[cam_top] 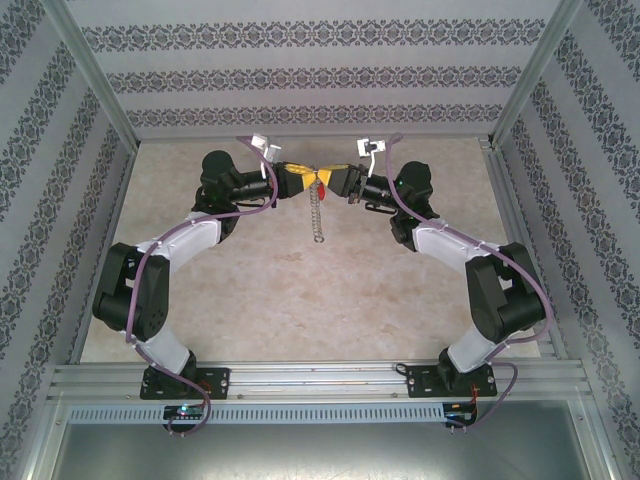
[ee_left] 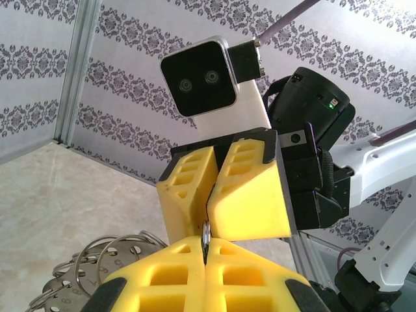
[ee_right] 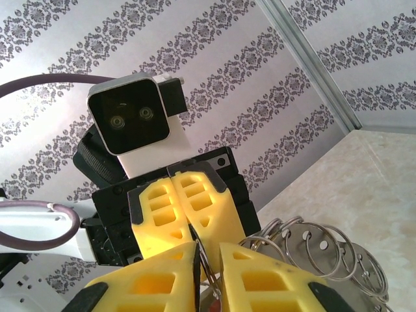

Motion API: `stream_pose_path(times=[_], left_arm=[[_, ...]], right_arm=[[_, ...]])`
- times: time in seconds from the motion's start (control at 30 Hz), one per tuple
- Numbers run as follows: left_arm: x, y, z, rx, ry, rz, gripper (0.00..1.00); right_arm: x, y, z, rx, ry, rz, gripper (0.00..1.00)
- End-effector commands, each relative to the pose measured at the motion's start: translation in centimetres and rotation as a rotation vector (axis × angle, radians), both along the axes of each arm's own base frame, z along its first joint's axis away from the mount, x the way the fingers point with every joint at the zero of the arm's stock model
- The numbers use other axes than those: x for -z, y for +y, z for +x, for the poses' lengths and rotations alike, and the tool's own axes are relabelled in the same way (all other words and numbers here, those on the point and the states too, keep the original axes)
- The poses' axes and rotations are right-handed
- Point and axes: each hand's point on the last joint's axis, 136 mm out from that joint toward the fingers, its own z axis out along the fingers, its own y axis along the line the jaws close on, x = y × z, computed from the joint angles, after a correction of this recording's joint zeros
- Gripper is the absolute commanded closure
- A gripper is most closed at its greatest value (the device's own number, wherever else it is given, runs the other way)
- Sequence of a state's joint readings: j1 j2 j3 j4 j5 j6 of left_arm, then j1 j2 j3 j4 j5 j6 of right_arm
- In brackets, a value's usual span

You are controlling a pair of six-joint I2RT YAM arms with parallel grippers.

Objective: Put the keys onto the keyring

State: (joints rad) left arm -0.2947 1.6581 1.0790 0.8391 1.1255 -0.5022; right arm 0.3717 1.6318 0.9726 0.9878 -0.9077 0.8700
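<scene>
You are in the handover step, passing the keyring from left to right. Both arms meet tip to tip above the far middle of the table (cam_top: 250,290), with the work lifted off its surface. Your left end effector (cam_top: 309,178) is fully closed. Its own wrist view shows a thin wire of the keyring (ee_left: 97,263) nipped at the seam of its yellow fingertips (ee_left: 169,276). The rest of the keyring (cam_top: 319,215), a run of linked silvery rings, hangs straight down below the meeting point in the top view.

Your right end effector (cam_top: 330,181) faces the left one nose to nose. Its jaws stand a narrow slit apart with a thin wire running up between them (from its own camera the gap is plain, while from the left camera the tips look almost met). I cannot tell whether it is clamping that wire or merely sitting around it.

The key (cam_top: 322,193) shows as a small red speck just under the two sets of tips, at the top of the hanging rings. It is too small to tell whether it is on the wire or only beside it.

As I judge it, the next move asks you to close the right jaws on the wire and then open the left to let the keyring go. Pulling the arms apart before then risks dragging the wire out of the left pinch.
</scene>
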Motion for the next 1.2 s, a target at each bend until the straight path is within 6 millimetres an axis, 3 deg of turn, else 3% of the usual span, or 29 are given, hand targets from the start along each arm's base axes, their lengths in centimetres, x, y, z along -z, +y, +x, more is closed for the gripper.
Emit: stream_pose_path(times=[0.0, 0.2, 0.37, 0.77, 0.9, 1.17], left_arm=[[-1.0, -0.3, -0.6, 0.025, -0.064, -0.02, 1.0], [-0.9, -0.4, -0.5, 0.025, -0.06, -0.021, 1.0], [-0.7, -0.3, -0.1, 0.012, -0.046, -0.019, 1.0], [-0.1, 1.8, 1.6, -0.016, -0.014, 0.031, 0.61], [0.4, 1.9, 1.8, 0.009, 0.018, 0.065, 0.54], [0.7, 1.5, 1.9, 0.059, 0.049, 0.105, 0.5]], right_arm=[[-0.4, 0.6, -1.0, -0.062, -0.036, 0.008, 0.84], [-0.3, 0.8, -1.1, -0.082, -0.037, 0.003, 1.0], [0.1, 0.6, -1.1, -0.085, -0.04, -0.012, 1.0], [1.7, -1.2, 0.5, -0.098, -0.088, -0.219, 1.0], [1.6, -1.5, 0.4, -0.125, -0.145, -0.321, 1.0], [0.4, -2.0, -0.1, -0.216, -0.199, -0.425, 1.0]])
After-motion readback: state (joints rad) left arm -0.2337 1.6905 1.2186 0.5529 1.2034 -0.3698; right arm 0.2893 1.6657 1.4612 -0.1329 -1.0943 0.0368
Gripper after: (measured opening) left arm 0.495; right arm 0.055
